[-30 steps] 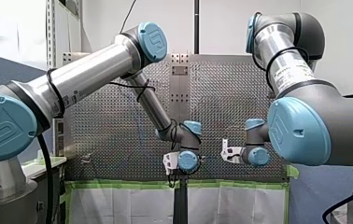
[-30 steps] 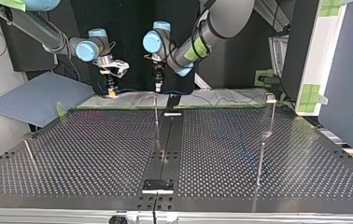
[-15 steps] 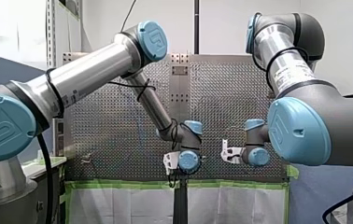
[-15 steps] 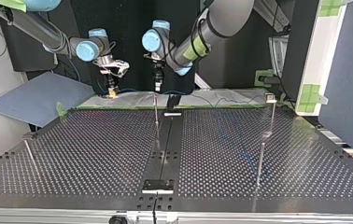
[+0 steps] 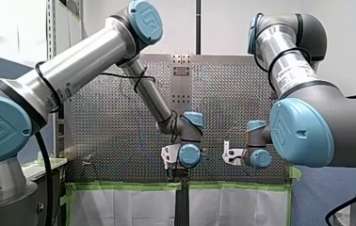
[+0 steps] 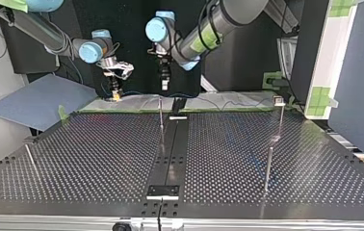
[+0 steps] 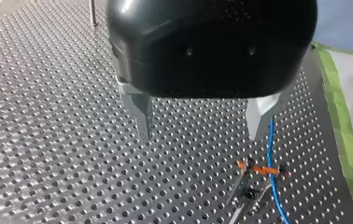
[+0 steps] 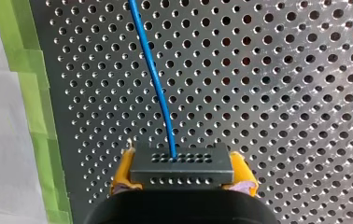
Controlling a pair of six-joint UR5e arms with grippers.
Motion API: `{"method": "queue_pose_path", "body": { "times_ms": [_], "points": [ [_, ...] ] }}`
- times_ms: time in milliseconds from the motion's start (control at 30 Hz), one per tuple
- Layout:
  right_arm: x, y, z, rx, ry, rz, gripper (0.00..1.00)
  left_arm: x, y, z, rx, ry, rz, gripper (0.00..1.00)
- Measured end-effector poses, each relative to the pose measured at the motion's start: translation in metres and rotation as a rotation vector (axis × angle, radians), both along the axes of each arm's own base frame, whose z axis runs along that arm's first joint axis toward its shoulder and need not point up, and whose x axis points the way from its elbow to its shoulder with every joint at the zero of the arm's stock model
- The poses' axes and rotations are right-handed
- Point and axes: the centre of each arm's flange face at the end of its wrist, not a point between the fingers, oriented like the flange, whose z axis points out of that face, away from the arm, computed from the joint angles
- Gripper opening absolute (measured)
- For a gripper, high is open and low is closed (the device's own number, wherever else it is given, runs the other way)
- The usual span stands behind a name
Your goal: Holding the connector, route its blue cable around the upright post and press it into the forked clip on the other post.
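Observation:
In the right wrist view my right gripper [image 8: 181,179] is shut, its yellow pads [image 8: 123,170] clamping a dark grey connector [image 8: 181,165]. The blue cable [image 8: 153,70] leaves the connector and runs ahead over the perforated plate. In the left wrist view my left gripper [image 7: 200,133] hangs open above the table, its metal fingers [image 7: 142,114] bare. Beside and below one finger the blue cable [image 7: 271,154] crosses an orange forked clip [image 7: 258,169] on a thin post. In the top view my left gripper [image 6: 164,84] hovers above that post [image 6: 161,113], and my right gripper [image 6: 115,94] is low at the far edge.
Other thin upright posts stand in the top view at the right [image 6: 281,118], lower right [image 6: 268,168] and near left [image 6: 31,161]. A dark strip [image 6: 170,154] runs down the table's middle. Green tape [image 8: 32,98] edges the plate beside the connector.
My left arm has lifted, and its open gripper has risen away from the post with the clip. My right arm and the connector have stayed still.

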Motion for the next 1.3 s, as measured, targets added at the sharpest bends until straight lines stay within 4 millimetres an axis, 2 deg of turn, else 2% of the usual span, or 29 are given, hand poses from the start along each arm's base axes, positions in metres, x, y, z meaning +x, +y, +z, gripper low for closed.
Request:
{"method": "queue_pose_path", "body": {
  "times_ms": [800, 1033, 1300],
  "points": [
    [-0.004, -0.002, 0.000, 0.002, -0.001, -0.007, 0.00, -0.057, 0.060, 0.049, -0.001, 0.136, 0.011, 1.00],
    [-0.004, -0.002, 0.000, 0.003, -0.001, -0.007, 0.00, -0.069, 0.072, 0.065, -0.082, 0.126, -0.007, 1.00],
    [-0.003, -0.002, 0.000, 0.003, -0.001, -0.007, 0.00, -0.075, 0.083, 0.083, -0.203, 0.103, -0.049, 1.00]
  ]
}}
